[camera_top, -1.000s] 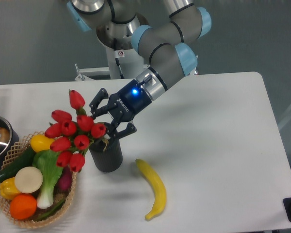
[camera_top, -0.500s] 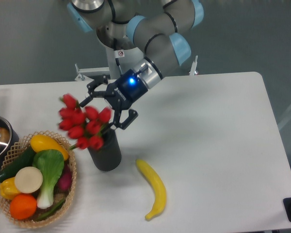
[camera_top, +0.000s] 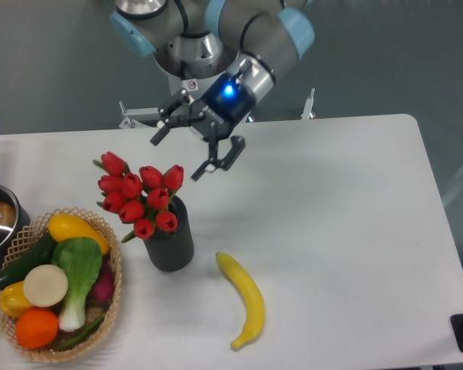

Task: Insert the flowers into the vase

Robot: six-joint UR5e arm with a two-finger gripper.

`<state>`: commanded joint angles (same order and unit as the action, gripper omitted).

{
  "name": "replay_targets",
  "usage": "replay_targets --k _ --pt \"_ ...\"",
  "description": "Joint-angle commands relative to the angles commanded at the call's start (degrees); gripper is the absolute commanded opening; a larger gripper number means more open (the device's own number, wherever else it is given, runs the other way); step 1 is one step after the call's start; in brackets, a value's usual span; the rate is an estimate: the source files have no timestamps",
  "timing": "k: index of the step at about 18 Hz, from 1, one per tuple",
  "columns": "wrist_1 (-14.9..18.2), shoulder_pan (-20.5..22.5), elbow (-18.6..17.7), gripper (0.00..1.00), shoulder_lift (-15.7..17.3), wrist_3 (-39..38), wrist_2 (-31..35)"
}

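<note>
Red flowers (camera_top: 141, 198) stand in the dark vase (camera_top: 169, 243) on the bench (camera_top: 332, 231). At 1 o'clock from them hangs the tool (camera_top: 183, 156), fingers wide apart, holding nothing.

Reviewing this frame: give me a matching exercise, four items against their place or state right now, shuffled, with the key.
Column 1:
1. tool
2. flowers
3. banana
4. basket

Column 2:
A. lying on the bare table, to the right of the vase
B. open, above the table, holding nothing
C. at the left, filled with vegetables
D. standing in the dark vase, blooms leaning left

Pairs: 1-B, 2-D, 3-A, 4-C
</note>
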<state>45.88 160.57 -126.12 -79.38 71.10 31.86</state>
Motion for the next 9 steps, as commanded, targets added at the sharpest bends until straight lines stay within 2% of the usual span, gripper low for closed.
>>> replay_targets --k 3,5,7,9 --pt "0.0 0.2 0.3 1.00 2.8 1.4 15.9" --pt "-0.2 0.6 0.6 1.00 3.3 2.5 24.1" --pt "0.0 2.9 1.7 1.00 2.4 2.5 27.5" --pt "0.2 6.3 2.1 1.00 1.4 2.5 27.9"
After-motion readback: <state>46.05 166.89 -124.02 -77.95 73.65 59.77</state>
